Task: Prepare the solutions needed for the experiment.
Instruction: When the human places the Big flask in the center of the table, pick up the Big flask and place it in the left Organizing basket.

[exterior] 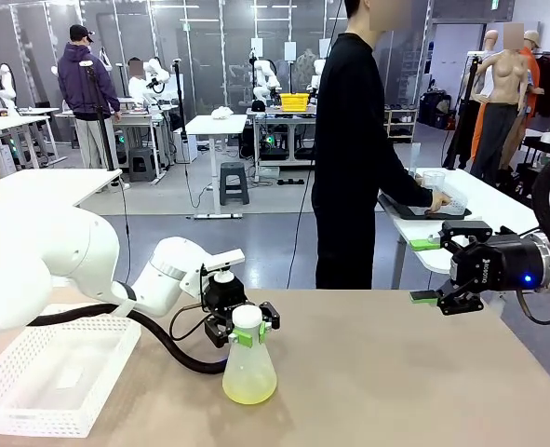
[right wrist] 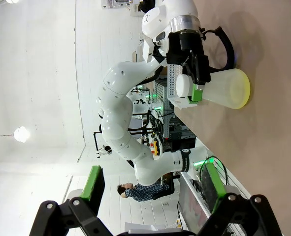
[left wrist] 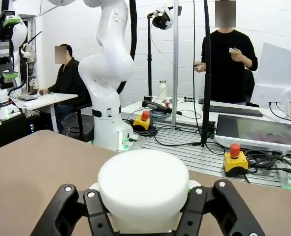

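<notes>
A frosted conical flask (exterior: 249,368) with a white cap (left wrist: 143,189) stands on the tan table (exterior: 395,372), left of its middle. A little pale yellow-green liquid, the solutions (exterior: 249,391), lies in its bottom. My left gripper (exterior: 247,336) is shut on the flask's neck just under the cap, green pads on both sides. The right wrist view has the flask (right wrist: 224,88) lying sideways in the picture, with the left gripper (right wrist: 194,81) on its neck. My right gripper (exterior: 425,271) hangs open over the table's right edge, well apart from the flask, with nothing between its fingers (right wrist: 93,183).
A white mesh basket (exterior: 51,368) sits at the table's front left, beside the left arm. A person in black (exterior: 349,158) stands beyond the far edge, a hand at clear containers (exterior: 439,191) on another table at the back right.
</notes>
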